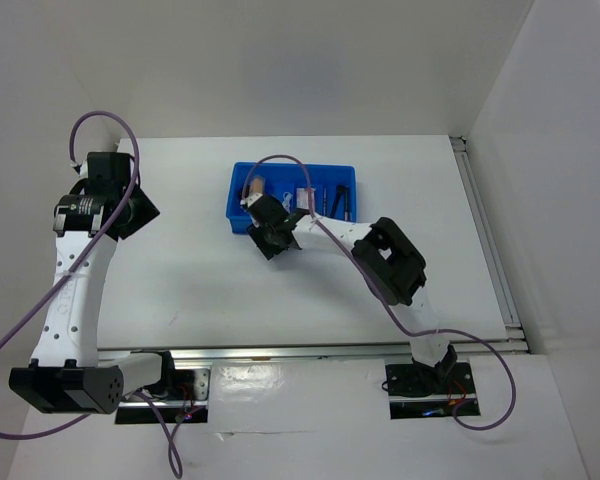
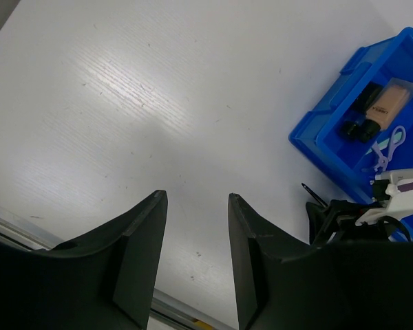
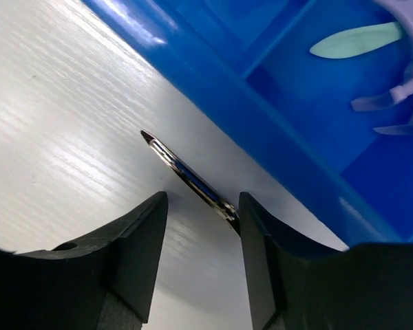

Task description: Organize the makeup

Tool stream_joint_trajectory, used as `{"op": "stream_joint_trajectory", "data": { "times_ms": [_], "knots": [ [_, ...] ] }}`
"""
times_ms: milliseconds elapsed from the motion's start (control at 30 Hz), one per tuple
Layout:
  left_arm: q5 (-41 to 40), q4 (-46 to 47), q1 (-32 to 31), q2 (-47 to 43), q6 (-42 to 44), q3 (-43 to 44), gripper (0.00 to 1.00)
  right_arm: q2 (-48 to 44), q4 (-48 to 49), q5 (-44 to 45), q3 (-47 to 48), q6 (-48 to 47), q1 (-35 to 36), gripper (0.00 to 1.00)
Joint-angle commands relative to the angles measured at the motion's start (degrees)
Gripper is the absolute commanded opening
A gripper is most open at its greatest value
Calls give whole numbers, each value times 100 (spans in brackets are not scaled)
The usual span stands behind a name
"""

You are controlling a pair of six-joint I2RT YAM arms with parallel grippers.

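Note:
A slim, shiny dark pencil-like stick (image 3: 184, 173) lies flat on the white table, just outside the near wall of the blue divided tray (image 3: 261, 117). My right gripper (image 3: 201, 206) is open and low over the stick, whose near end touches my right-hand finger (image 3: 258, 227). In the top view this gripper (image 1: 273, 240) is at the near left corner of the tray (image 1: 290, 166). The tray holds a tan tube (image 2: 389, 103), black caps (image 2: 358, 129) and a pale lilac plastic piece (image 2: 389, 144). My left gripper (image 2: 196, 199) is open and empty above bare table, far left of the tray (image 2: 330, 117).
A metal rail (image 1: 330, 350) runs along the table's near edge, and another rail (image 1: 485, 235) along the right side. White walls enclose the back and sides. The right arm's purple cable (image 1: 320, 230) loops over the tray.

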Motion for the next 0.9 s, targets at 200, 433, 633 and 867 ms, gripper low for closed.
{"op": "stream_joint_trajectory", "data": {
  "times_ms": [200, 433, 633, 867],
  "knots": [
    [-48, 79, 35, -95, 74, 34, 54, -158, 201, -533, -552, -90, 50, 26],
    [-48, 79, 35, -95, 74, 87, 54, -589, 86, -479, -666, -204, 156, 14],
    [-48, 79, 35, -95, 74, 87, 54, -1309, -124, -216, -719, -336, 209, 13],
    [39, 27, 35, -95, 74, 253, 54, -2145, -344, 347, -711, -293, 78, 12]
  ]
}}
